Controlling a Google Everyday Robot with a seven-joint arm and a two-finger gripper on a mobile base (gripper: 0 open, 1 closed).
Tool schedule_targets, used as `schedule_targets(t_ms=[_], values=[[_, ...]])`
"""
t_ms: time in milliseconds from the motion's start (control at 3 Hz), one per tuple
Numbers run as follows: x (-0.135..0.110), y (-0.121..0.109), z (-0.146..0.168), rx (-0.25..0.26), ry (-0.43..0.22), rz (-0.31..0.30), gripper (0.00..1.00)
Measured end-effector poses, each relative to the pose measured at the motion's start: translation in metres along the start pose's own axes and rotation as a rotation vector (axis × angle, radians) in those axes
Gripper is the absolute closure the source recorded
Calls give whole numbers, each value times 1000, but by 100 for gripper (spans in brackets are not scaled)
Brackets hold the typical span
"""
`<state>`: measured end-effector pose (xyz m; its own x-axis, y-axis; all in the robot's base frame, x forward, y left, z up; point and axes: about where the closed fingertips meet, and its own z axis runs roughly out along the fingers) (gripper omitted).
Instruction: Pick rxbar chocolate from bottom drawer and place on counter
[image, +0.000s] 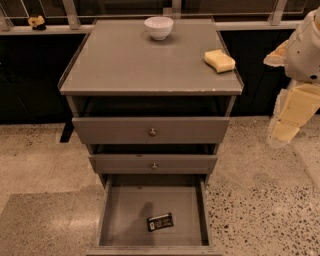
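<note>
A grey three-drawer cabinet stands on a speckled terrazzo floor (260, 200). Behind it a dark wall runs under a pale ledge with slanted metal posts. A small yellow and black object (36, 22), too small to identify, sits on that ledge, far up and to the left of the gripper.

The gripper (286, 131) hangs at the right edge of the view on the cream and white arm (305, 50). It is out over the floor, to the right of the cabinet and clear of it. It is roughly level in the view with the top drawer's front. It is fully open, and nothing shows in its hold. It touches neither the cabinet nor anything on it.

The bench (140, 65), the cabinet's flat grey top with small chips along its front edge, lies up and to the left of the gripper. A yellow sponge (219, 60) rests near the bench's right edge and is the nearest thing to the gripper. A white bowl (159, 27) stands upright at the back edge, farther left. What is inside it cannot be seen.

Left of the gripper, the top drawer (150, 131) and the middle drawer (153, 164), each with a round knob, are pulled out a little. Below and left of the gripper, the bottom drawer (125, 215) is pulled well out, showing its grey floor. The rxbar chocolate (160, 222), in a black wrapper with white print, lies flat and slightly skewed on that floor. It is near the drawer's front, about midway across, and is the only thing in the drawer.
</note>
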<state>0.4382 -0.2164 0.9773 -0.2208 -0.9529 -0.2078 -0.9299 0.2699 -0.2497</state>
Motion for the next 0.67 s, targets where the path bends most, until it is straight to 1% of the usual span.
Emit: schedule_targets(t_ms=[333,667], values=[[0,0,0,0,0,0,0],[4,10,14,-2,-10,7,0]])
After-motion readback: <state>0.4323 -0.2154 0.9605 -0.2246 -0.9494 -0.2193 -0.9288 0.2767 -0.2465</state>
